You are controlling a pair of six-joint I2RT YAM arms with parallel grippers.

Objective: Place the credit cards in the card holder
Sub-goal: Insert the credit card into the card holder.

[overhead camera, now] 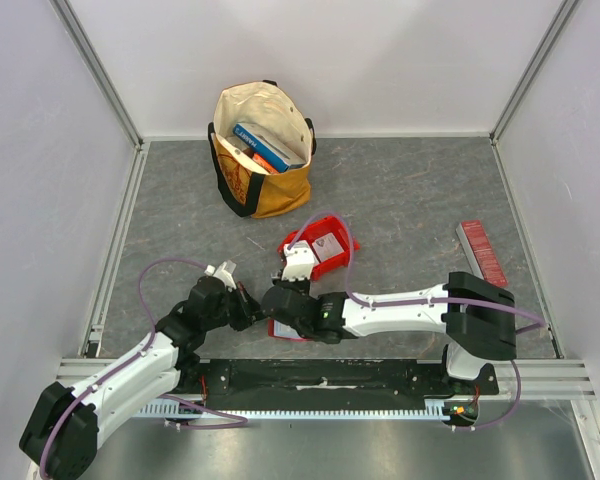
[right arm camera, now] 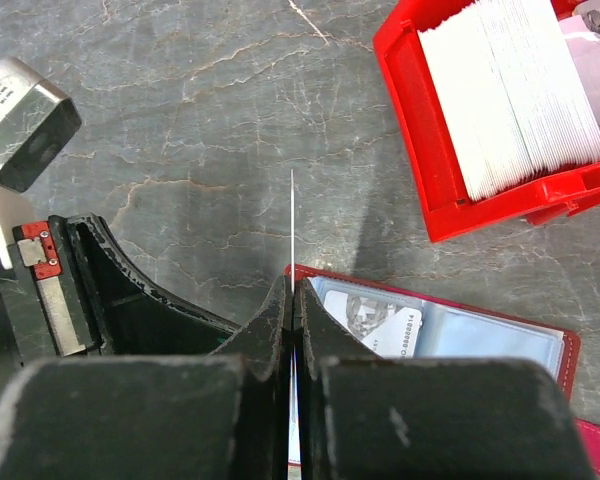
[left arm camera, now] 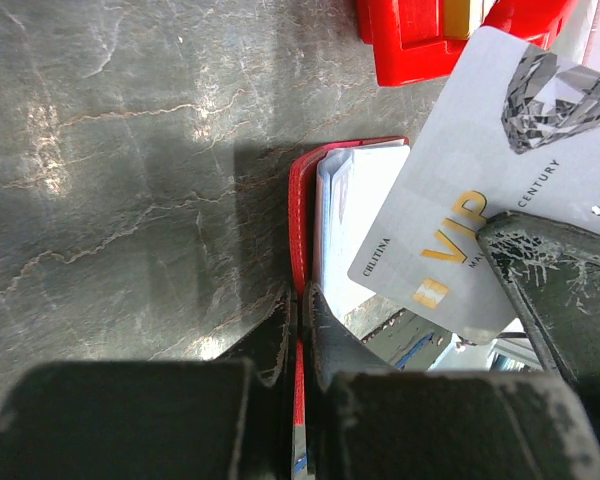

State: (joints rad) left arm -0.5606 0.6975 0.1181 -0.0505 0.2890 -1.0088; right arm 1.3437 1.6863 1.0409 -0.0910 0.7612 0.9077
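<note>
Left gripper (left arm camera: 298,305): jaws together, clamped on the red cover edge of the card holder (right arm camera: 490,335); the red edge runs between the 2 fingers.
Right gripper (right arm camera: 292,292): jaws together, pinching 1 credit card (left arm camera: 460,190) by its lower part.
Held credit card: pale grey, gold "VIP" lettering and a grey diamond graphic. The right wrist view shows it edge-on as a thin white line rising from the fingertips. In the left wrist view it is tilted over the open holder.
Card vs. slot: the card's lower corner overlaps the pale inner pockets. Cannot tell whether it has entered a slot.
Card holder position: lying open on the table (overhead camera: 410,190), just in front of the arms' bases, between the 2 grippers and near the red bin (right arm camera: 412,120).
Holder contents: 1 slotted card (right arm camera: 375,318) shows through a clear pocket; the pocket beside it looks pale blue.
Card stack (right arm camera: 510,95): many white cards on edge inside the red bin, just beyond the holder.
Gripper spacing: the 2 fingertip pairs sit close together over the holder, the left one to the left.
Tote bag (overhead camera: 270,195): cream and yellow, standing at the far side of the table, with books (overhead camera: 265,145) inside.
Red ridged strip (overhead camera: 481,252): flat on the table at the right, well apart from the holder.
</note>
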